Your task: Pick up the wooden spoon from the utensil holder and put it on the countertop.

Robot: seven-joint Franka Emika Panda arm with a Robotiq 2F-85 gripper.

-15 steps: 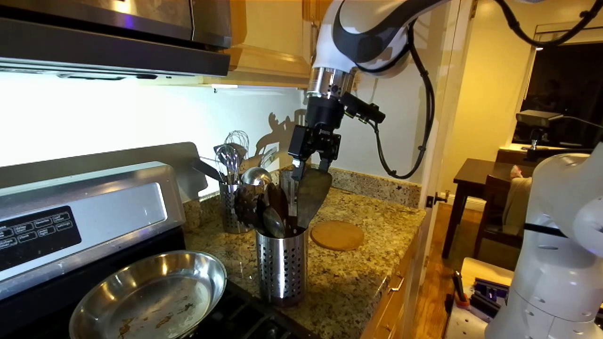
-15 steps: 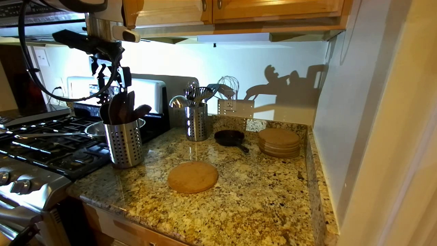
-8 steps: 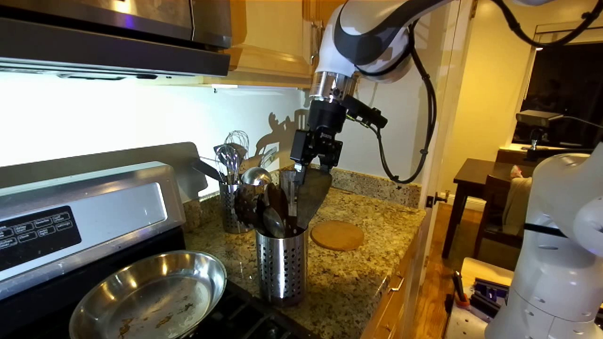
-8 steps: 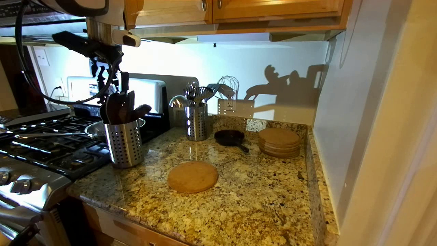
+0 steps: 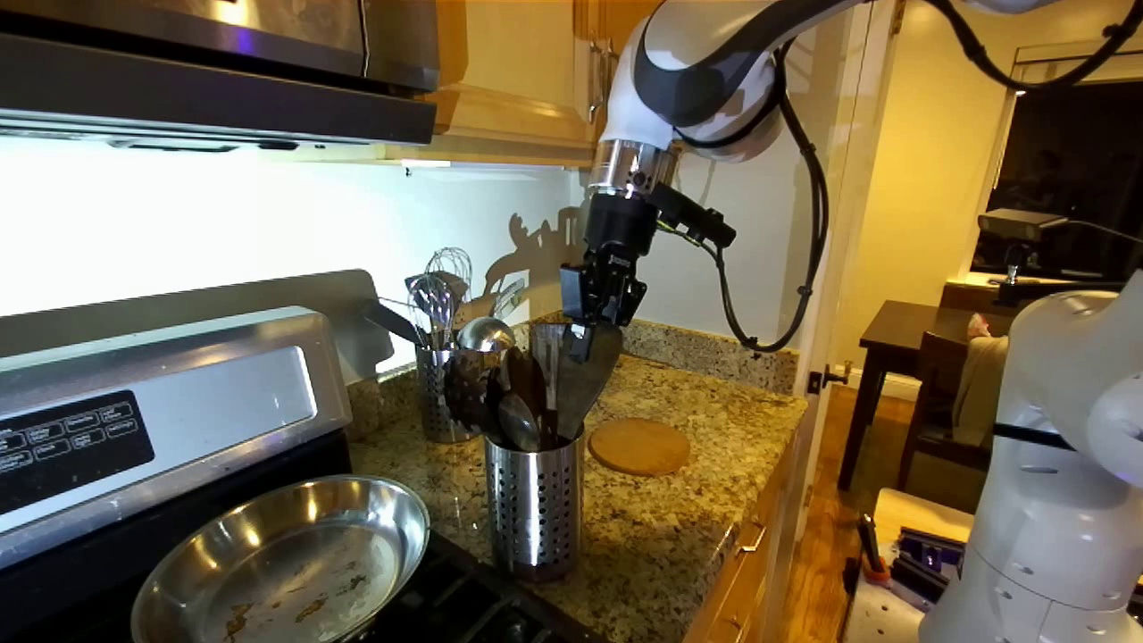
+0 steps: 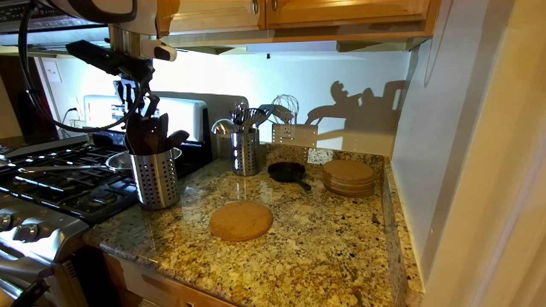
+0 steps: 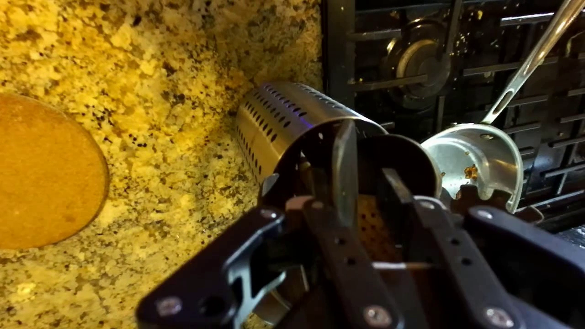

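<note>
The utensil holder (image 5: 536,509), a perforated silver cylinder, stands upright by the stove with several brown and dark utensils in it. A broad, flat-headed brown utensil (image 5: 585,384) leans at its side. Over that head is my gripper (image 5: 596,339), pointing down. In the wrist view the thin edge of a utensil head (image 7: 346,169) lies between the fingers of the gripper (image 7: 353,173), nearer one finger, with a gap to the other. The jaws are partly closed. Which crowded utensil is the wooden spoon I cannot tell for certain. The granite countertop (image 6: 298,243) extends beside the holder.
A round board (image 6: 241,219) lies on the countertop near the holder. Farther back are a holder of metal utensils (image 6: 245,155), a small black skillet (image 6: 286,172) and a stack of round boards (image 6: 349,181). A steel pan (image 5: 295,554) sits on the stove.
My gripper has come down a little, and its fingers have moved closer together around the flat utensil head. That head has shifted slightly; the holder has stayed put.
</note>
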